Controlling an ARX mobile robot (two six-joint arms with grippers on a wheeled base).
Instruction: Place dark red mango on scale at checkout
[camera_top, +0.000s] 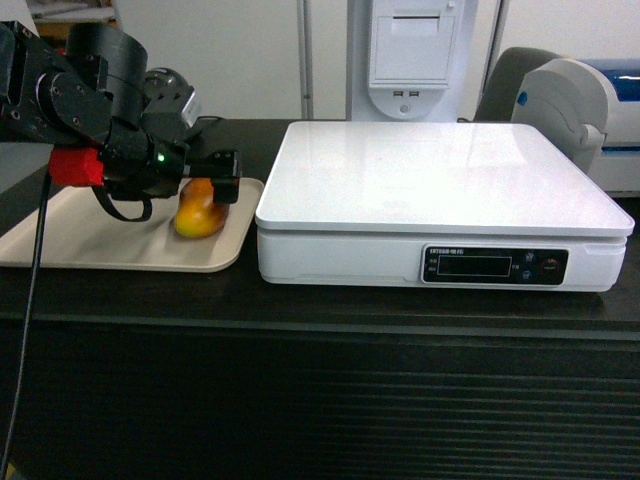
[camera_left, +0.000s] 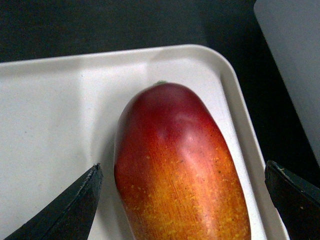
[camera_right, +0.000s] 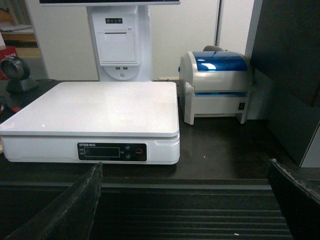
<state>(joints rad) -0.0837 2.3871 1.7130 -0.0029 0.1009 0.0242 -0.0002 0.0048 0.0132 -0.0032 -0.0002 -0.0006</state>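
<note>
The dark red mango (camera_left: 180, 170) lay centre-frame on the beige tray (camera_left: 50, 115), the left tool (camera_left: 182, 200) spread wide on both sides.

beige tray (camera_top: 60, 240) on counter | label printer (camera_right: 217, 85) right, blue lid | white kiosk (camera_right: 119, 42) behind | barcode scanner (camera_right: 12, 72)
</note>
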